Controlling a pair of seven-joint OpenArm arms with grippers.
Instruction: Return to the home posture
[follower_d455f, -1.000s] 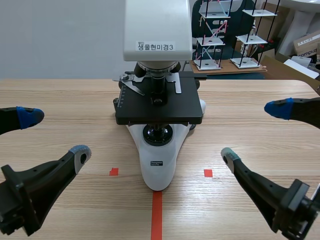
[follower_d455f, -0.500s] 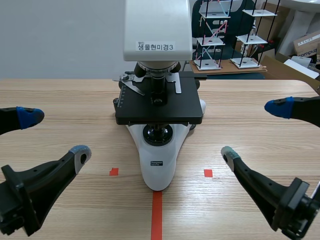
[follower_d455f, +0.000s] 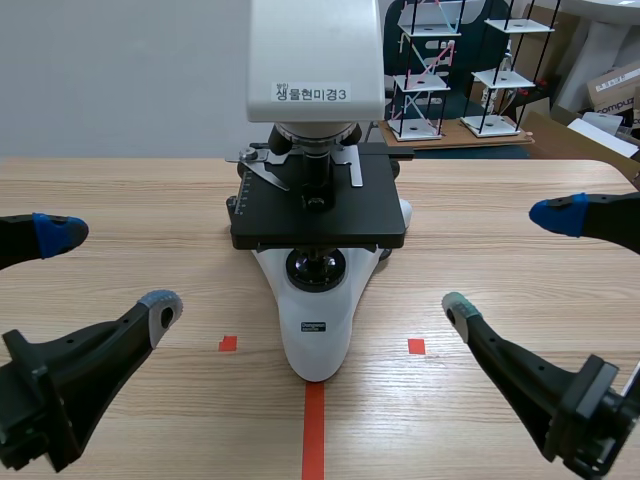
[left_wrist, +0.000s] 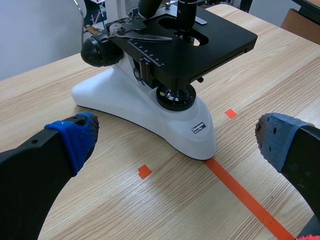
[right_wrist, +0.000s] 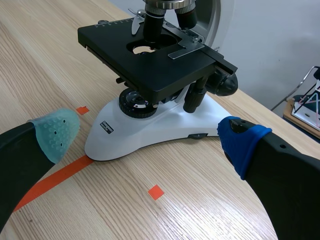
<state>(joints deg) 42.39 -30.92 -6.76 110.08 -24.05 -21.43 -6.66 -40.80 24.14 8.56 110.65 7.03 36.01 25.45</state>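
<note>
A white microscope with a black stage stands in the middle of the wooden table. My left gripper is open at the near left, well clear of the microscope, with nothing between its fingers. My right gripper is open at the near right, also apart from it and holding nothing. In the left wrist view the microscope lies ahead of the open left gripper. In the right wrist view the microscope base lies ahead of the open right gripper.
Black-and-white shelf models and cardboard boxes stand behind the table's far edge at the right. The table's right corner is near the right arm.
</note>
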